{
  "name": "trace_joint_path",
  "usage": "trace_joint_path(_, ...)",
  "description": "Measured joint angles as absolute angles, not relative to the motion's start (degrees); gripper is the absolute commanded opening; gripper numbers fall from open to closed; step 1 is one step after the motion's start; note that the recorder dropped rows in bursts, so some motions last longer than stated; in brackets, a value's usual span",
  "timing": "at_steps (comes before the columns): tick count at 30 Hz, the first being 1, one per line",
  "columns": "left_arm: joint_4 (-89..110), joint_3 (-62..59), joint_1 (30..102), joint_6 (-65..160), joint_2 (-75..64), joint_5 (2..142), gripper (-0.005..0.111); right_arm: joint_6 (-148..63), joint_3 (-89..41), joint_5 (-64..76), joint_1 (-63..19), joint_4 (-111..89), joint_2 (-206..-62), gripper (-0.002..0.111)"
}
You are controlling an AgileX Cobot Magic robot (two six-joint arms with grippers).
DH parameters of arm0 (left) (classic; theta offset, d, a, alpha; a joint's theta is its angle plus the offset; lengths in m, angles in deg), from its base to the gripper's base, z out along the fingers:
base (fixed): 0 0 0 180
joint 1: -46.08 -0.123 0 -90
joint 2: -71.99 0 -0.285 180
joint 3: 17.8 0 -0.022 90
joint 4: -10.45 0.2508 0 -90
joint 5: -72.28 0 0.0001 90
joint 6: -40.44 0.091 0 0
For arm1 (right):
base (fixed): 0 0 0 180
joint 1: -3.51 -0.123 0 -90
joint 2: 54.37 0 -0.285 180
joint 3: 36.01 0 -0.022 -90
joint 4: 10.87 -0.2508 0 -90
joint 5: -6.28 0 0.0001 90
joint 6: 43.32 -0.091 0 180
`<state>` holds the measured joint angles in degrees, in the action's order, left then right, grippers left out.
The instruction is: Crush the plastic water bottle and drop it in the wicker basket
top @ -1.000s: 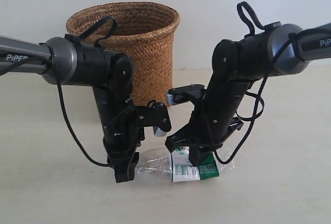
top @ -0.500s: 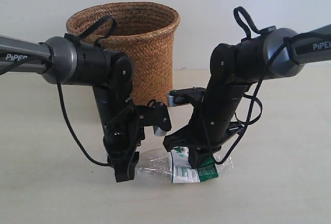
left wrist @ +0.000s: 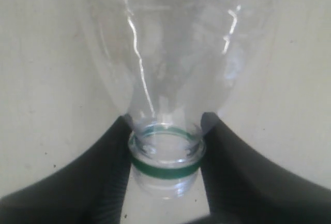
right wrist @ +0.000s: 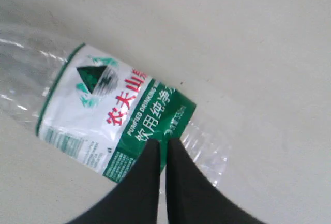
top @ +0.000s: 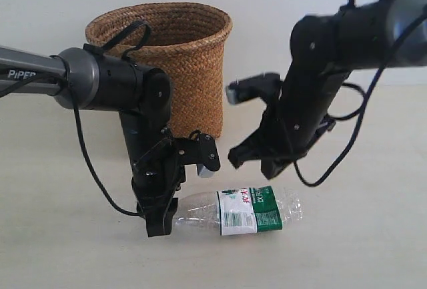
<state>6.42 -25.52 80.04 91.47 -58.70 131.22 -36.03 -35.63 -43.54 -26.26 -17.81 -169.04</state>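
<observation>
The plastic water bottle (top: 248, 211) lies on its side on the table, with its white-and-green label facing up. My left gripper (top: 159, 225) is shut on the bottle's neck, and its black fingers (left wrist: 103, 167) press either side of the green ring (left wrist: 164, 169) in the left wrist view. My right gripper (top: 253, 162) hangs above the bottle, clear of it and shut with nothing in it. In the right wrist view its fingertips (right wrist: 155, 149) sit over the label (right wrist: 111, 118). The wicker basket (top: 180, 55) stands upright behind the left arm.
A white wall runs behind the basket. Black cables loop off both arms. Pale tabletop stretches in front of and to both sides of the bottle.
My right gripper has left the bottle's label end and risen up and to the right. The bottle now lies flat on the table. The left gripper has held still.
</observation>
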Motion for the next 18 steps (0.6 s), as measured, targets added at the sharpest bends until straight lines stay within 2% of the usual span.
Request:
trace_joint_path(13,6.4,-25.5,80.0,91.5,-58.7,131.5,0.004,-38.5,-35.4,-43.1,-26.3,-11.6,-134.3,0.000)
trace_joint_path(18,6.4,-25.5,80.0,91.5,-58.7,131.6,0.004,-38.0,-28.0,-40.0,-26.3,-10.9,-120.6,0.000)
